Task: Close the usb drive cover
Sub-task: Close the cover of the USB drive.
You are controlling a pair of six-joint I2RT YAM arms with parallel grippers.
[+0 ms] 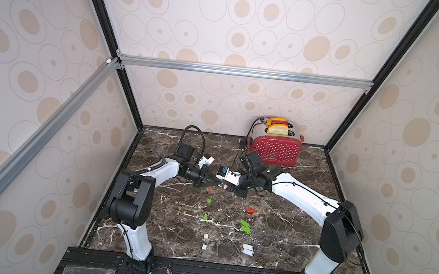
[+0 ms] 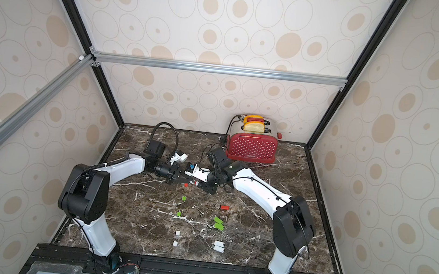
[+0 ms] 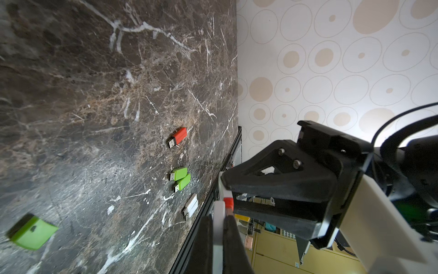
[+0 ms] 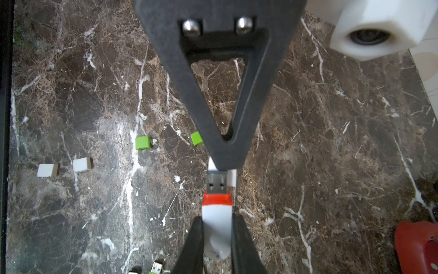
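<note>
A red dotted metal toaster [image 1: 276, 149] stands back right on the dark marble tabletop [image 1: 286, 235]. Before it, leftward, the left gripper [image 1: 218, 184] and right gripper [image 1: 226, 186] face tip to tip, a red-and-white plastic usb drive [image 4: 216, 213] in the right one. Below lies a small red plastic cap [image 1: 209, 188]; before it two green plastic caps [image 1: 209, 201], then two white plastic caps [image 1: 206, 236]. Five uncapped plastic drives [image 1: 250, 210] line up to their right.

This is a robot lab test cell dressed as a kitchen corner. Aluminium frame rails [image 1: 245, 71] hold wallpapered panels [image 1: 240, 19] around a marble-look table [image 1: 286, 235]. The left arm [image 1: 164, 169] and right arm [image 1: 304, 198] are mounted on a black base rail [image 1: 225, 272] at the near edge. A red toaster [image 1: 277, 151] stands far right, and usb drives [image 1: 244, 223] lie scattered. Yellow cabinets [image 3: 284, 249] show beyond the cell in the left wrist view.
</note>
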